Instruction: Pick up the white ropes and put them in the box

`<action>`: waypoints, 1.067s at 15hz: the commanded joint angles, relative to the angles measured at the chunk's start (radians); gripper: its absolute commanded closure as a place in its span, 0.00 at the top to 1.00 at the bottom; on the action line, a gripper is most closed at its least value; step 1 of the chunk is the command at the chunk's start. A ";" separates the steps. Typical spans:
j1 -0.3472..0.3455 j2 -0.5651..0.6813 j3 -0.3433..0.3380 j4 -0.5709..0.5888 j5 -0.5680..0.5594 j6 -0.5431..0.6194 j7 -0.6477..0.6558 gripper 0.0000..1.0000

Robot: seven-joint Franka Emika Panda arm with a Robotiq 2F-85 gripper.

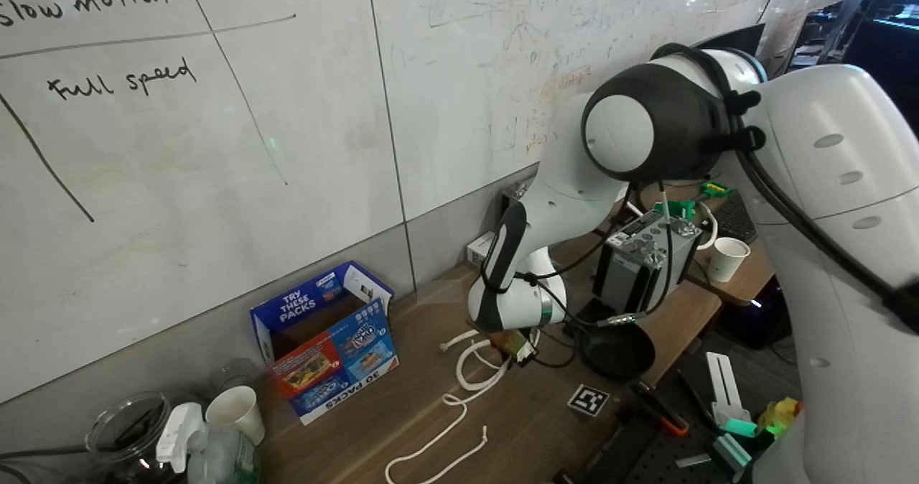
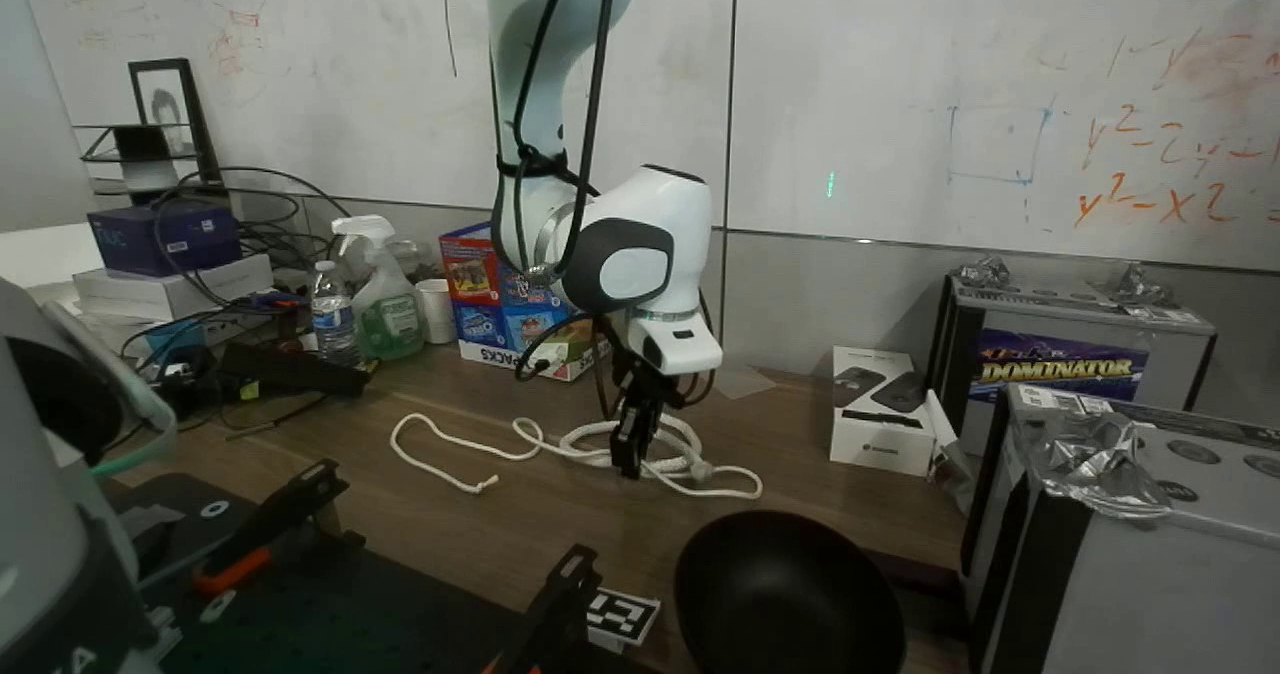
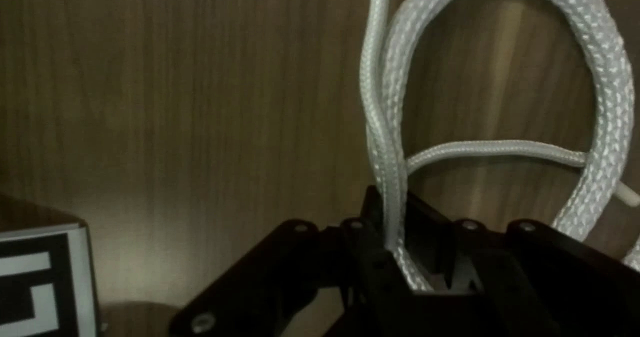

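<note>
- I see the box (image 1: 337, 369) on the table (image 1: 344, 449), standing open at the top.
- The white ropes (image 3: 611, 77) lie on the table in loose loops, outside the box but near it.
- My gripper (image 3: 394, 211) points down, low over the table, near the box too.
- I have its jaws pinched on a bit of the white ropes.
- A cup (image 2: 436, 311) stands just beside the box.
- A spray bottle (image 2: 388, 309) is on that same side of the box, past the cup.
- A pan (image 2: 788, 594) sits well apart from the box.
</note>
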 commanded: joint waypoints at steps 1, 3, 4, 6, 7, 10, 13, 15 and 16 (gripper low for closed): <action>-0.051 -0.100 0.055 0.011 0.013 -0.047 -0.118 0.07; -0.056 -0.157 0.085 0.019 0.016 -0.076 -0.181 0.07; -0.067 -0.184 0.112 0.029 0.026 -0.098 -0.223 0.07; -0.077 -0.245 0.165 0.049 0.060 -0.155 -0.295 0.07; -0.075 -0.272 0.187 0.066 0.083 -0.187 -0.330 0.07; -0.067 -0.344 0.232 0.126 0.183 -0.288 -0.463 0.07; -0.019 -0.397 0.218 0.220 0.260 -0.421 -0.556 0.06; 0.032 -0.410 0.185 0.307 0.236 -0.509 -0.535 0.06; 0.050 -0.412 0.175 0.344 0.229 -0.543 -0.528 0.06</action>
